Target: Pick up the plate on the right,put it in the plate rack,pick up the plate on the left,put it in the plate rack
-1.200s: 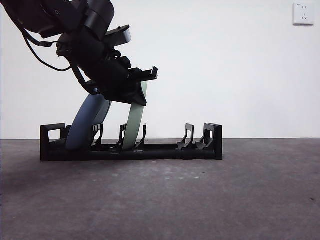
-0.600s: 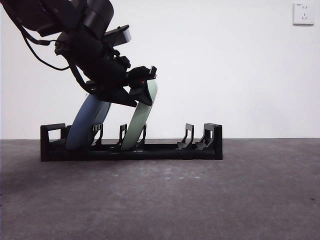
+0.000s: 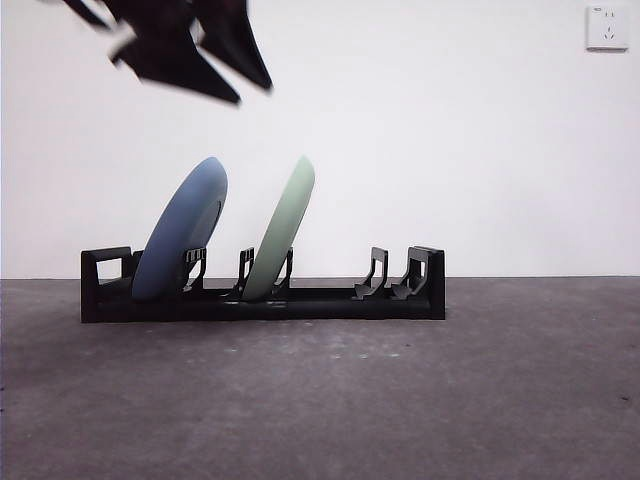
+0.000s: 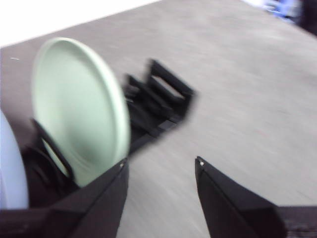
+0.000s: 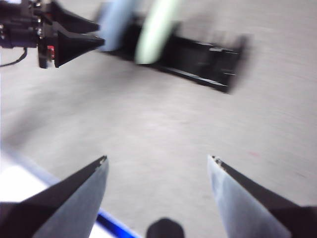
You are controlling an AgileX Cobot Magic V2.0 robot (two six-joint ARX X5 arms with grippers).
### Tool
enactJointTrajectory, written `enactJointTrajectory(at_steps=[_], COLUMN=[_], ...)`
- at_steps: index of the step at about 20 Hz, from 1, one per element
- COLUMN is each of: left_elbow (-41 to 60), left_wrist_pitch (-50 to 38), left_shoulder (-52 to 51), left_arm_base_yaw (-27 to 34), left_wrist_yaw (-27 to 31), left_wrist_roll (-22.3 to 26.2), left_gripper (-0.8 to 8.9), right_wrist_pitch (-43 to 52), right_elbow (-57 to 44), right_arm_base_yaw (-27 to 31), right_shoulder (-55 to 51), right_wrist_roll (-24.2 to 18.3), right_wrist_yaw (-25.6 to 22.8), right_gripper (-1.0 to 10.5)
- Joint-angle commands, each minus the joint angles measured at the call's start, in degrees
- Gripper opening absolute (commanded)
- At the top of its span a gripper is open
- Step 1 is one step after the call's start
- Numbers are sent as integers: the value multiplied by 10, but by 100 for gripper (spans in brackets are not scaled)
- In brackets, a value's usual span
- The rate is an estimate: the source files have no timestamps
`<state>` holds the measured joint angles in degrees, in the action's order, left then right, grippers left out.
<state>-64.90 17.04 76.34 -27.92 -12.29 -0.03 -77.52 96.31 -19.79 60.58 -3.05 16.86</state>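
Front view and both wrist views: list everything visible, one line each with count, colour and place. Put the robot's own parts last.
Plate rack: one, black, on the table, long side facing the front camera.
Blue plate: one, blue, standing on edge and tilted in the rack near its left end in the front view.
Green plate: one, pale green, tilted on edge in a slot beside the blue plate, apart from it.
Table: one, dark grey, under the rack.
Wall socket: one, white, upper right on the white wall.
Left gripper: one, black, jaws open and empty, near the green plate.
Right gripper: one, black, jaws open and empty, away from the rack.
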Motion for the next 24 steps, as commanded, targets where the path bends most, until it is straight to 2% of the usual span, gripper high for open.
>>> enactJointTrajectory(at_steps=[1, 5, 8, 11, 13, 15, 17, 22, 24], left_elbow=[2, 2, 2, 2, 2, 2, 2, 2, 2], left_wrist_pitch=[85, 222, 290, 339, 356, 361, 361, 360, 360], left_shoulder=[-76, -211, -285, -335, -355, -363, -363, -359, -358], left_arm_base_yaw=[-2, -2, -2, -2, -2, -2, -2, -2, -2], left_wrist_yaw=[-19, -19, -19, -18, -18, -18, -18, -16, -16], left_wrist_roll=[1, 1, 1, 1, 1, 5, 5, 5, 5], left_gripper=[220, 220, 220, 220, 189, -24, -7, -5, -4], right_wrist_pitch=[-12, -13, -13, -13, -13, -13, -13, -13, -13], right_elbow=[-1, -5, -13, -25, -37, -56, -74, -108, -108], right_arm_base_yaw=[-1, -1, -1, -1, -1, -1, -1, -1, -1], right_shoulder=[0, 0, 0, 0, 0, 0, 0, 0, 0], right_wrist_roll=[-22, -32, -32, -34, -37, -44, -48, -59, -42], right_wrist_yaw=[35, 61, 73, 74, 74, 74, 74, 82, 83], right_gripper=[343, 342, 339, 241, 202, 88, -19, -12, -1])
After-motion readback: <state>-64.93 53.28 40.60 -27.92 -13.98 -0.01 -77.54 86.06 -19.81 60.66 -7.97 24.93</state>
